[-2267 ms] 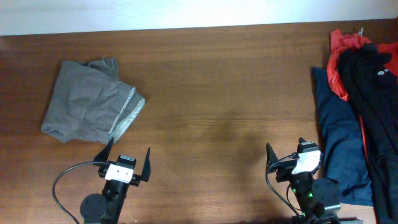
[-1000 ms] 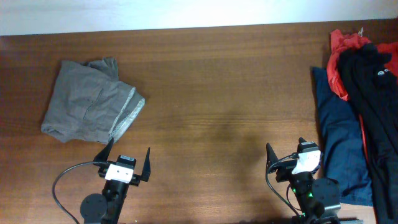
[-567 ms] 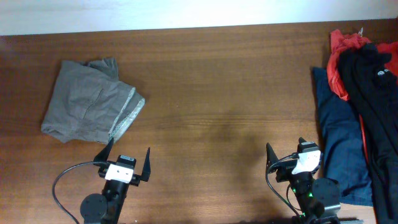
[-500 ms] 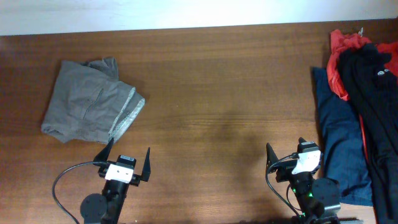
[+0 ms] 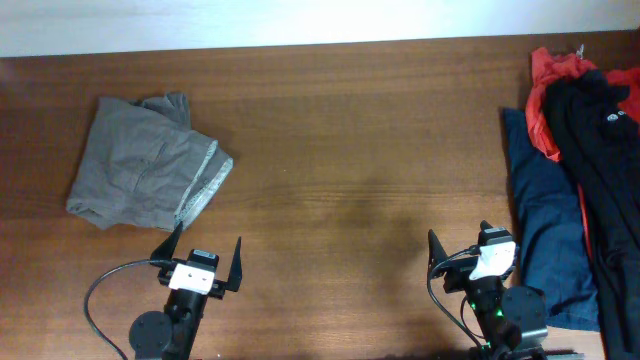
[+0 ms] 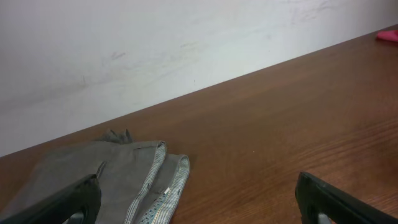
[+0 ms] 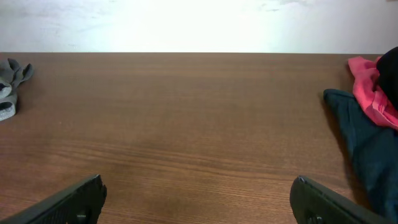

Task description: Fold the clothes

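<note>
The black T-shirt (image 5: 603, 100) lies crumpled at about 2 o'clock on the surface (image 5: 350, 150), with its small white logo (image 5: 612, 117) facing up. It is not yet spread or folded. It rests on top of a heap, draped over a red garment (image 5: 545, 95), with a navy garment (image 5: 545, 230) and a long black garment (image 5: 612, 260) trailing down toward 4 o'clock. Being uppermost, it looks the easiest piece to lift free and draw toward the bare middle, where there is room to flatten it.

The right jaws, at 5 o'clock, stand wide and empty, near the navy hem. That arm seems the likelier one to reach the shirt. The left jaws, at 7 o'clock, are equally wide and hold nothing. Just above them, at 10 o'clock, a grey folded garment (image 5: 150, 165) sits well apart from the heap, apparently set aside as done.
</note>
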